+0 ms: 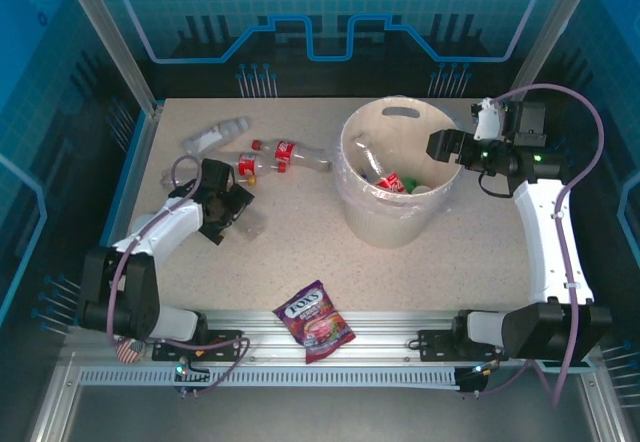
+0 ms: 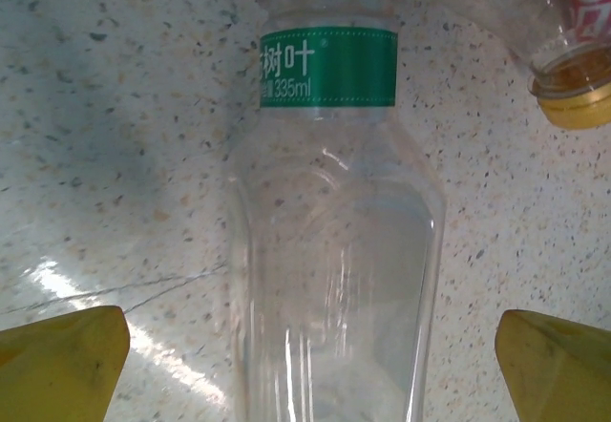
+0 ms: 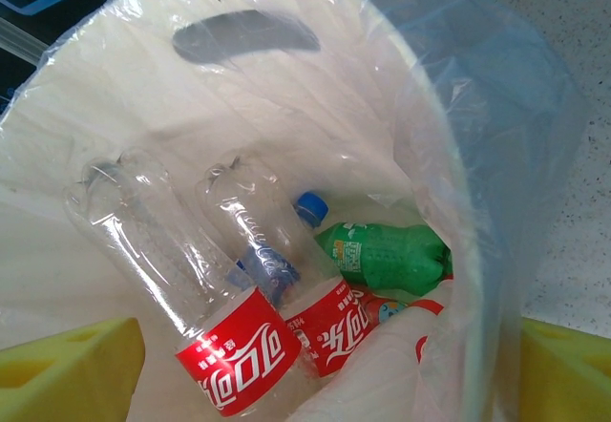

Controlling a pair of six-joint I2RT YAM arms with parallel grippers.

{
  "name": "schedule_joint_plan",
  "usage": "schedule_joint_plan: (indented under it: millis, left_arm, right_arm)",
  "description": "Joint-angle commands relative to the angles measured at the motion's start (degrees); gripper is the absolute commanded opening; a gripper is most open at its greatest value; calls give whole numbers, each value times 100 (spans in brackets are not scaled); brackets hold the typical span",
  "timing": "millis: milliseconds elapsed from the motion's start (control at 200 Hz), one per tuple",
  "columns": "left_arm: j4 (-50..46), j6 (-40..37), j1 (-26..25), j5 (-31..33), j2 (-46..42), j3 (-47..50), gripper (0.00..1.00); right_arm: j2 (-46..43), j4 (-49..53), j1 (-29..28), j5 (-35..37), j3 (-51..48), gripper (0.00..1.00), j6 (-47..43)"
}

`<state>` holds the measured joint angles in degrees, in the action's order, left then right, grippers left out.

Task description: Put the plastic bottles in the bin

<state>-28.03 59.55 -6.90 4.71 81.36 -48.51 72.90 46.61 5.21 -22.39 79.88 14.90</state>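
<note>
While the left pincer (image 1: 228, 210) straddles a bottle, the right pincer (image 1: 440, 147) hangs over the bin (image 1: 385, 217)

At the left, the left pincer sits low over the counter (image 1: 480, 252) with its fingers spread wide. The left wrist view shows a clear bottle with a green band (image 2: 329, 279) lying between them, touching neither. Just beyond lie a yellow-capped bottle (image 1: 245, 168) and a red-capped bottle (image 1: 288, 152), both red-labelled and close together. A FOX'S candy bag (image 1: 315, 324) rests at the near edge. Right of centre, the bin wears a clear liner and holds two red-labelled bottles (image 3: 229, 360) and a green bottle (image 3: 387, 255). At its right rim the right pincer hovers agape, gripping nothing
</note>
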Motion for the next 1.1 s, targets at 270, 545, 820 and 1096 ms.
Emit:
schedule_joint_plan:
  millis: [270,545,820,1096]
  left_arm:
    - [485,534,-35,82,452,234,91]
    - [428,609,-40,131,502,295,76]
    - [399,656,-57,92,386,406,70]
    - [-114,242,-137,571,-567,28,63]
  right_arm:
    - [-52,37,-470,-658,-229,92,-31]
    - [-105,88,-649,-626,-306,92,-4]
    - [-106,120,-703,-530,-302,92,5]
    - [-107,164,-723,-485,-289,92,-5]
